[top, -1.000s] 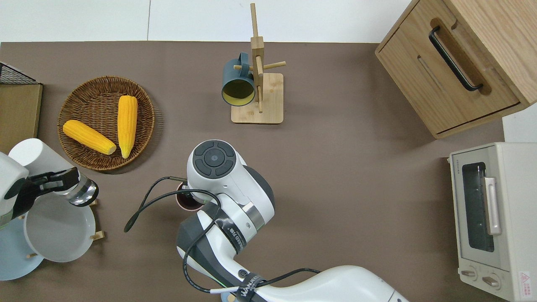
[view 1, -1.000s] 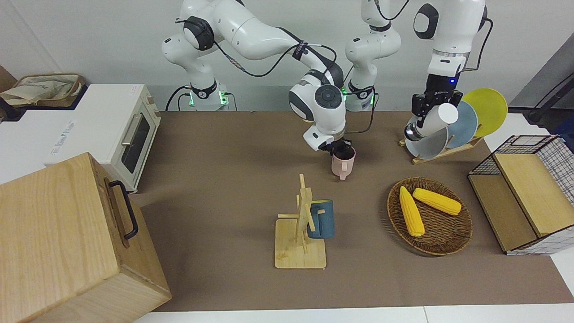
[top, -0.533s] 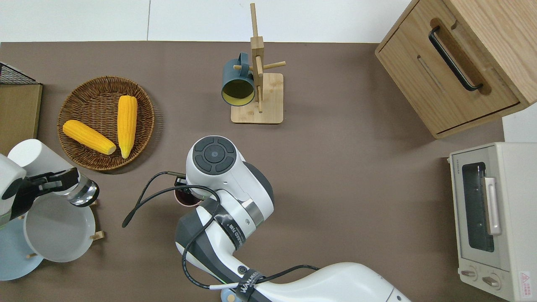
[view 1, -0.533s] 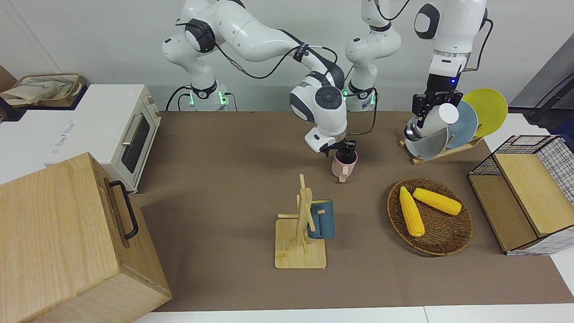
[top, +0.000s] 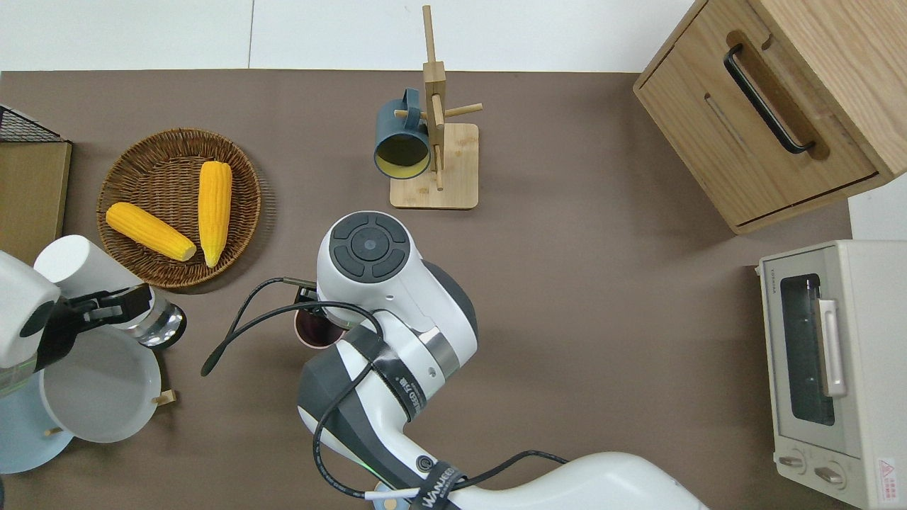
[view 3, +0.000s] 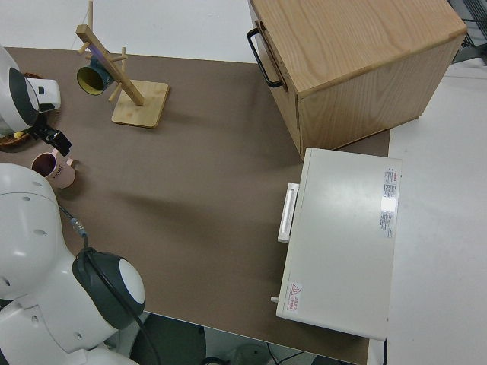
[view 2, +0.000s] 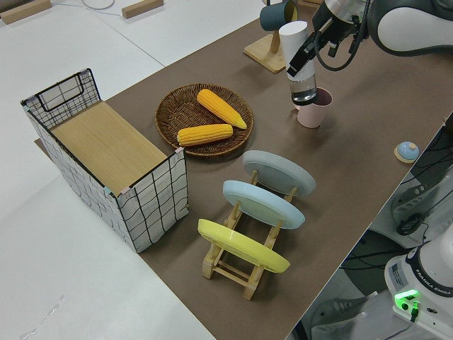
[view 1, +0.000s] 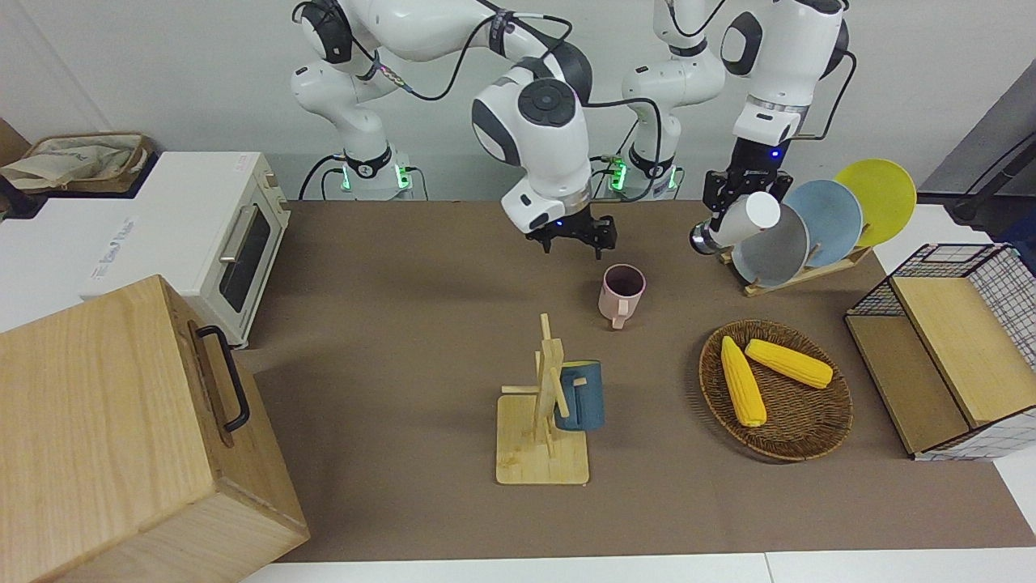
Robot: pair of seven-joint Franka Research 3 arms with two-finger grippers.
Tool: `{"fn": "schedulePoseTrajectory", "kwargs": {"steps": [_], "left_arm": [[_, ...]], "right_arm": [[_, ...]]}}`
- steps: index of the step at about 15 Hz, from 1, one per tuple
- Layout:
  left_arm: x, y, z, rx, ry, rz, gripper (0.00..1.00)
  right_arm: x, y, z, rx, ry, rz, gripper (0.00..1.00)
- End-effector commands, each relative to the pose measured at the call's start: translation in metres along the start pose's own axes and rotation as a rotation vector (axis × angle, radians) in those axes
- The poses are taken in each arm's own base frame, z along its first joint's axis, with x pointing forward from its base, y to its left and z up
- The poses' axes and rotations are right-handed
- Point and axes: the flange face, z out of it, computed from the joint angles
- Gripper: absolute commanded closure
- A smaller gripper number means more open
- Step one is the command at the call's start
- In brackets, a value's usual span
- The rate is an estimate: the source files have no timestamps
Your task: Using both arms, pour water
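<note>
My right gripper hangs in the air over the pink mug, fingers spread, grasping nothing. The pink mug stands upright on the brown table, handle turned away from me, dark inside; I cannot tell whether it holds liquid. In the overhead view my own wrist covers most of it.

My left gripper is clenched on a white bottle, tilted, its clear end lower and its white end raised. In the overhead view the bottle is over the table between the wicker basket and the dish rack's grey plate, well apart from the mug.

Writing: a black band on my right arm's cable reads roughly "WANJEE"; the rest is hidden. The toaster oven has a small word on its front top corner, possibly "TOSHIBA", and a red warning sticker by its knobs, too small to read. A printed label on its top is illegible too.

Two corn cobs lie in the basket. A blue mug hangs on the wooden mug tree, farther from me than the pink mug. A wooden cabinet sits at the right arm's end of the table.
</note>
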Motion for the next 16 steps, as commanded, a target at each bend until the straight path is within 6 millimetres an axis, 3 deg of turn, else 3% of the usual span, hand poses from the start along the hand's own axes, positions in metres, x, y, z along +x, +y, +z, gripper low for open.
{"fn": "schedulePoseTrajectory", "kwargs": {"steps": [1,6,11,16], "left_arm": [[-0.037,0.018,-0.007,-0.014,0.030,0.035,0.89],[-0.104,0.043,0.015,-0.028,0.018,0.111,0.89],[-0.118,0.065,0.031,-0.054,-0.028,0.157,0.88],[-0.122,0.087,0.054,-0.073,-0.071,0.186,0.88]], "right_arm": [[0.028,0.069,-0.058,-0.080,0.024,-0.039,0.009],[0.076,0.198,-0.109,-0.206,0.070,-0.242,0.007],[0.088,0.264,-0.150,-0.235,0.057,-0.314,0.007],[0.093,0.299,-0.172,-0.233,0.061,-0.330,0.007]]}}
